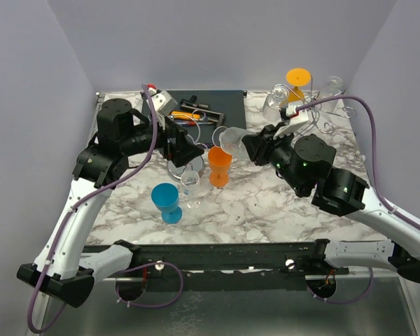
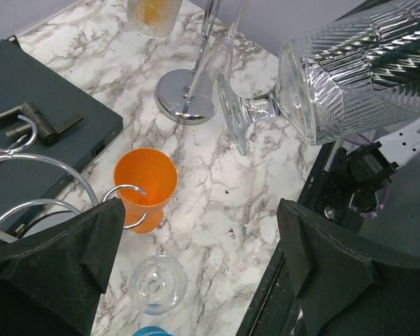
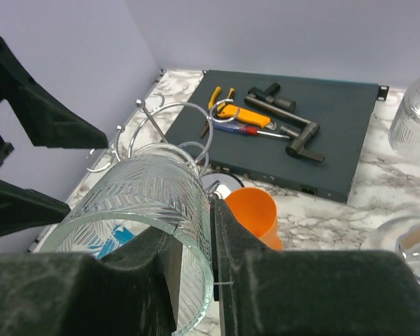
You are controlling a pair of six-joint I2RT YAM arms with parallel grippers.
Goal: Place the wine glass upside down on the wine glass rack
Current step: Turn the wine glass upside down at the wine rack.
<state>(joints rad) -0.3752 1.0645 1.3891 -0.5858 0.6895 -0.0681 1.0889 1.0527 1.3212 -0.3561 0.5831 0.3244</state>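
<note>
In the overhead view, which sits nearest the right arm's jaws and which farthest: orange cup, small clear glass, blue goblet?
1. orange cup, just left of the jaws and a little nearer the arm bases.
2. small clear glass, farther left, beside the orange cup.
3. blue goblet, farthest, left of centre toward the near edge.

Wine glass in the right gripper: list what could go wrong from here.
1. The right gripper pinches the clear wine glass only by its rim, with the glass lying sideways; it could twist or slip when turned over.
2. The orange cup stands close beside the wine glass rack; the glass's foot could knock it over.
3. The open left gripper hovers at that rack; the arms could clash.
</note>
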